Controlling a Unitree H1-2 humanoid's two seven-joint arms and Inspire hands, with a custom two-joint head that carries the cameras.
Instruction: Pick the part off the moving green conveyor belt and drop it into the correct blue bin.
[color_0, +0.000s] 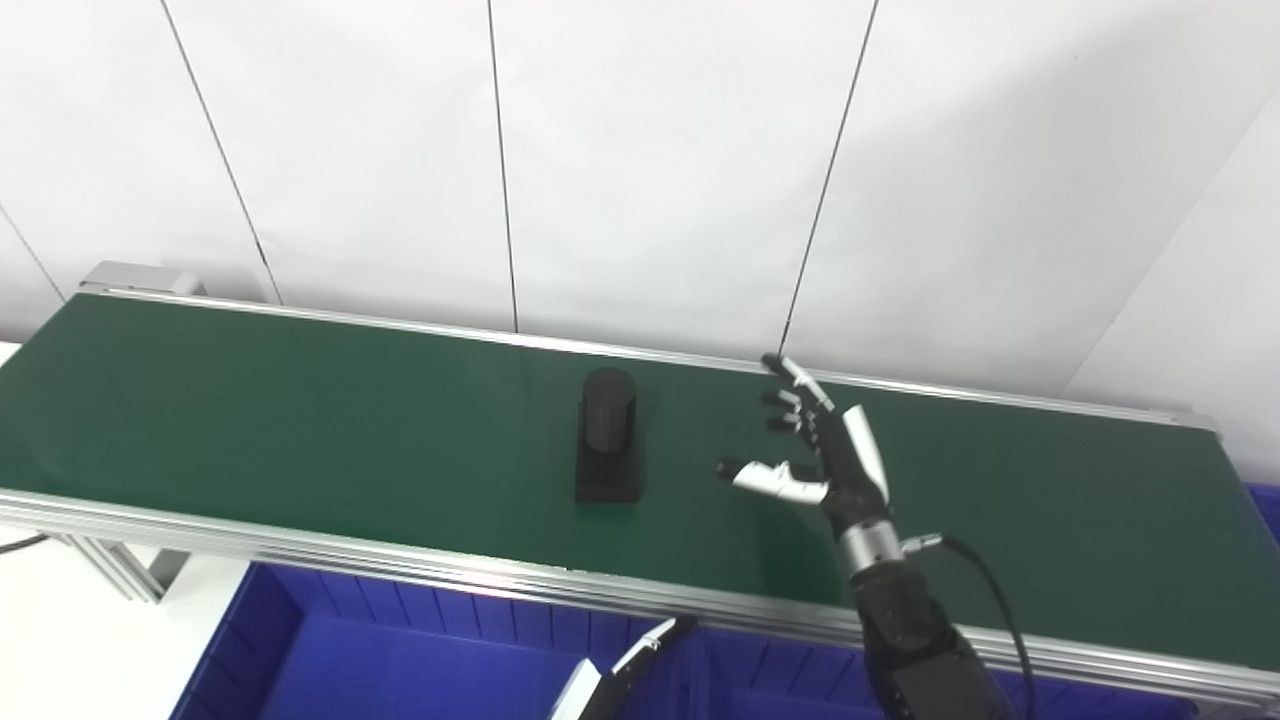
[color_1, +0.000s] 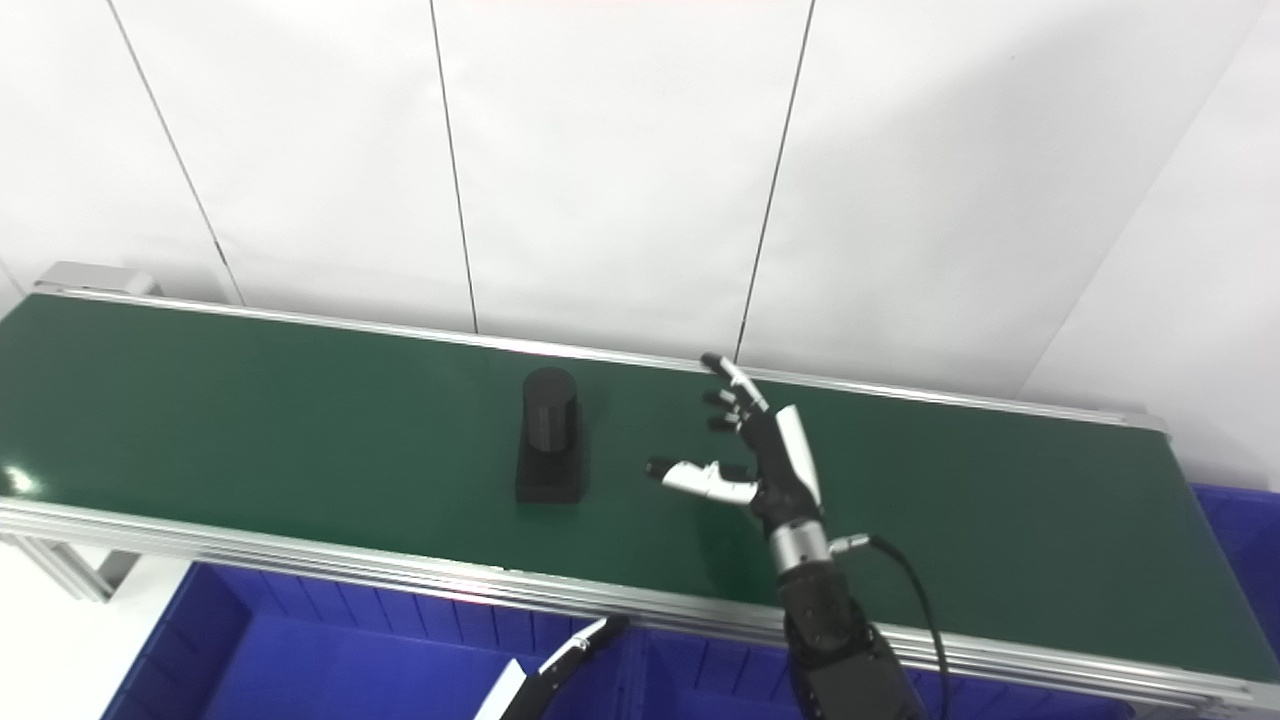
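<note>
Standing upright on the green conveyor belt (color_0: 300, 420), the black part (color_0: 608, 437) shows a round cylinder rising from a flat rectangular base. It sits around the middle of the belt's length, roughly midway between the near and far rails.

To its right, the right hand (color_0: 820, 450) hovers over the belt, near the part but clearly apart from it. Its fingers (color_0: 795, 375) are spread and stretched toward the far rail, while the thumb (color_0: 765, 478) juts left toward the part. It holds nothing. The dark forearm comes up from the near right edge, crossing the near aluminium rail (color_0: 400, 560), with a black cable (color_0: 985, 585) looping off the wrist.

Only a small piece of the left hand (color_0: 640, 655) shows at the bottom edge, a slim black and silver tip poking up just below the near rail. Whether it is spread or closed cannot be told.

Below the near rail lies a blue bin (color_0: 330, 640), its ribbed wall visible, and another blue bin corner (color_0: 1265, 505) peeks out at the far right end of the belt. White wall panels (color_0: 650, 150) with thin dark seams stand behind the far rail.
</note>
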